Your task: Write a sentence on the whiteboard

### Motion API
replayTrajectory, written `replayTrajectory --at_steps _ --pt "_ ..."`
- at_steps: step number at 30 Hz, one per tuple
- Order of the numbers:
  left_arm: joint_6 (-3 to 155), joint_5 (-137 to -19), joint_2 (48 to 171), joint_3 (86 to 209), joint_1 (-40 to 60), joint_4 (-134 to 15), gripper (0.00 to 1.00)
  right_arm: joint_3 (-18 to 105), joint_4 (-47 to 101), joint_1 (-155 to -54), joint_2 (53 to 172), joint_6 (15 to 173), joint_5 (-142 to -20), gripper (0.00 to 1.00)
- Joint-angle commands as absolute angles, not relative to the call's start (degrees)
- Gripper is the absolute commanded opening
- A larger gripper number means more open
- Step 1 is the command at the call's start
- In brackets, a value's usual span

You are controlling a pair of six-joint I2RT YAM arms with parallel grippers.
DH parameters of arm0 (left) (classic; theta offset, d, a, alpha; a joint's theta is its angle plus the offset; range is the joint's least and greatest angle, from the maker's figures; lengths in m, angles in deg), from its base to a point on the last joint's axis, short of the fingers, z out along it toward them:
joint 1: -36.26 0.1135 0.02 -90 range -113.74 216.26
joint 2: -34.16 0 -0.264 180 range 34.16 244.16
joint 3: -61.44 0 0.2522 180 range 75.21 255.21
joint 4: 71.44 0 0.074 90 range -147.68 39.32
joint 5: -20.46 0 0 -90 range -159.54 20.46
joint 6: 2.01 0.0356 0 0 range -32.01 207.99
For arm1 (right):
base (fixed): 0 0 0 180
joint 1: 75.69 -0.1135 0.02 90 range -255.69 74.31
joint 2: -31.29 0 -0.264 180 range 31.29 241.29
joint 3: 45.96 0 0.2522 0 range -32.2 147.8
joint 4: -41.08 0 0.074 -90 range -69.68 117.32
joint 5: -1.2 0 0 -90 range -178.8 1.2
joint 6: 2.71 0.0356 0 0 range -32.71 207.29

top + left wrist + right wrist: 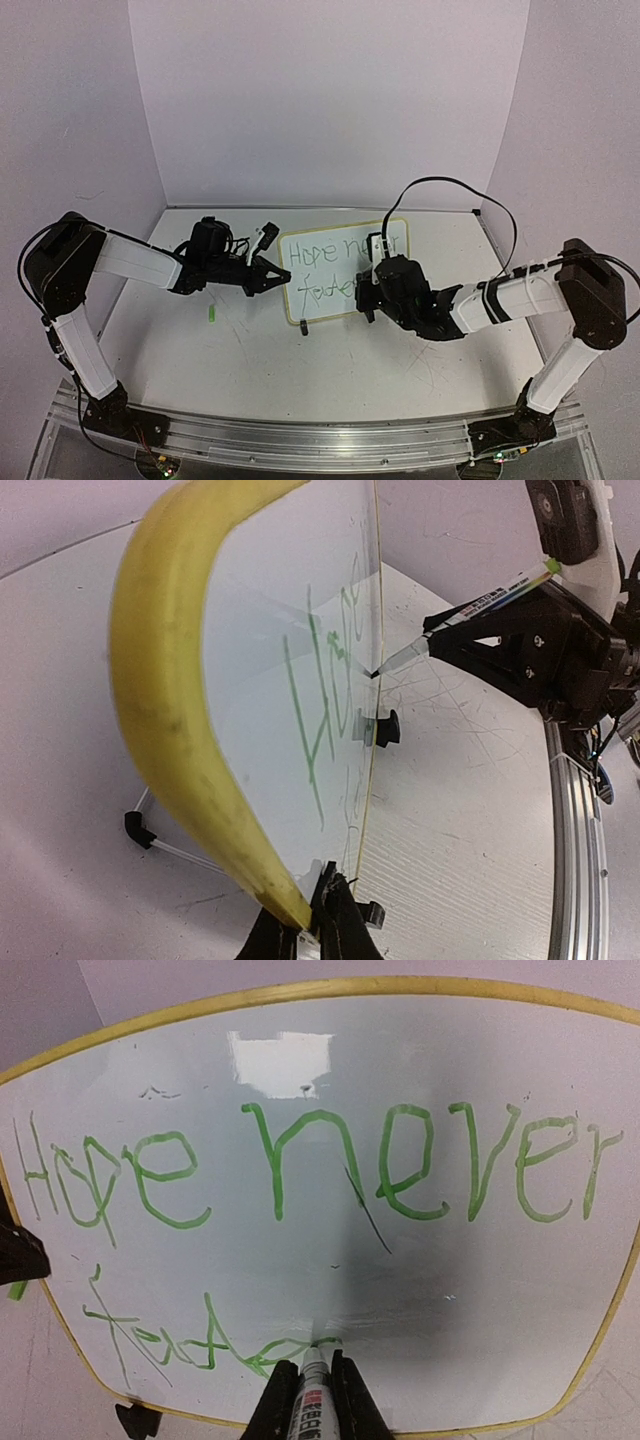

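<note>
A white table (pixel 300 370), scuffed with thin dark scratches, fills the lower half of the top view. A small green piece (pixel 212 314), too small to name, lies on it left of centre. White backdrop panels (pixel 330 100) close off the upper frame, and an aluminium rail (pixel 330 437) runs along the bottom. A white marker (pixel 312 1400) with red print stands at the bottom centre of the right wrist view.

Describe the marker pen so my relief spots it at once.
Mid-table stands a small, yellow-rimmed white whiteboard. Against its lower half, the right gripper clamps a slim marker pen. Its white barrel and green end stand out from that black gripper.
</note>
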State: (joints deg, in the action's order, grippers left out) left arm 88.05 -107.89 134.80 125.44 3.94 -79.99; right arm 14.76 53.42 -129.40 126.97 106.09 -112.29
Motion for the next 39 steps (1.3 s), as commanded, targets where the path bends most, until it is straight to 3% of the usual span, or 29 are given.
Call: replayTrajectory --at_steps 1,19,39 --pt "94.5 -96.8 137.4 125.6 5.0 -74.5 0.0 13.8 53.4 -129.4 128.3 107.1 -113.4 0.0" --pt "94.5 -96.7 137.5 125.5 5.0 -74.5 0.0 11.6 51.7 -129.4 126.7 108.4 -118.0 0.0" --pt "94.6 -96.6 137.3 125.4 5.0 -74.4 0.0 15.1 53.0 -131.0 131.1 109.7 -115.2 0.0"
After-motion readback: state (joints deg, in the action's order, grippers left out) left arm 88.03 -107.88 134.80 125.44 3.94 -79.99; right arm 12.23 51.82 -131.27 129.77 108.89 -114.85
